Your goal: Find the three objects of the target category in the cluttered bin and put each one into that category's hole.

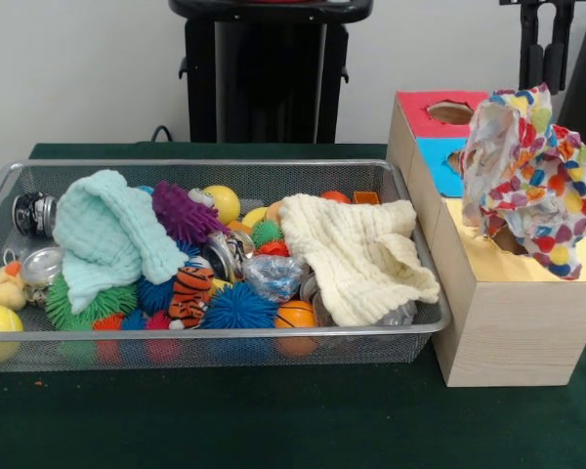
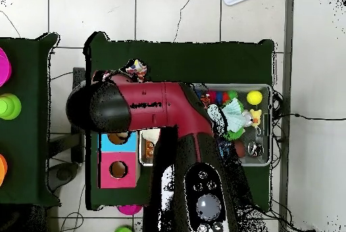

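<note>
Silver wire mesh forms the bin, which fills the left and middle of the front view on a dark green table cover. Its clutter includes a mint-green waffle cloth at the left, a cream waffle cloth at the right, a purple spiky toy, a blue spiky ball, a tiger-striped toy, a yellow ball, a small basketball and a yellow duck at the far left. Just right of the bin stands a row of pale wood-grain boxes, with a red face farthest, a blue one in the middle and a yellow one nearest. A bunched white fabric piece with coloured blotches hangs over the yellow face, its lower end at the hole, most of which it covers. The gripper shows at the top right, closed and pointing down, above the fabric. A black pedestal rises before a pale wall.

From overhead, the red arm stretches across the boxes and hides the yellow face; a bit of blotched fabric peeks out beyond its end. The red-faced hole lies uncovered. Part of the bin shows to the right of the arm. White floor tiles surround the table.
</note>
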`<state>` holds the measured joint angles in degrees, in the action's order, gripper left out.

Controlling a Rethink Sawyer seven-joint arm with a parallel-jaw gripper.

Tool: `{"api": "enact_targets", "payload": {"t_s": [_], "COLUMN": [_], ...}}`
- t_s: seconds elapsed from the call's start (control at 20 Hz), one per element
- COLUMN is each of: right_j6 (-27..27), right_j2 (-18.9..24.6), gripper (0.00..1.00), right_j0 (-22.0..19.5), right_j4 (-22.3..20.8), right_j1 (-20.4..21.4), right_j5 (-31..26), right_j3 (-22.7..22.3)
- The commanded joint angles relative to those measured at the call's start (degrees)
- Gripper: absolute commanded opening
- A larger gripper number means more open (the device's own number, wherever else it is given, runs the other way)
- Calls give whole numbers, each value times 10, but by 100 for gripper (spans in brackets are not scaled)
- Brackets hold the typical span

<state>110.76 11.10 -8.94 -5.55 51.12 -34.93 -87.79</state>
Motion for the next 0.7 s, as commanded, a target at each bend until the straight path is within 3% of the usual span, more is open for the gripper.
{"api": "enact_targets", "payload": {"t_s": [0.05,0.7], "right_j6": [34,62], "right_j2": [14,-16], "gripper": [0,0], "right_j0": [5,33], "right_j4": [-20,-34], "right_j1": [-31,-56], "right_j5": [26,78], "right_j3": [-65,-91]}}
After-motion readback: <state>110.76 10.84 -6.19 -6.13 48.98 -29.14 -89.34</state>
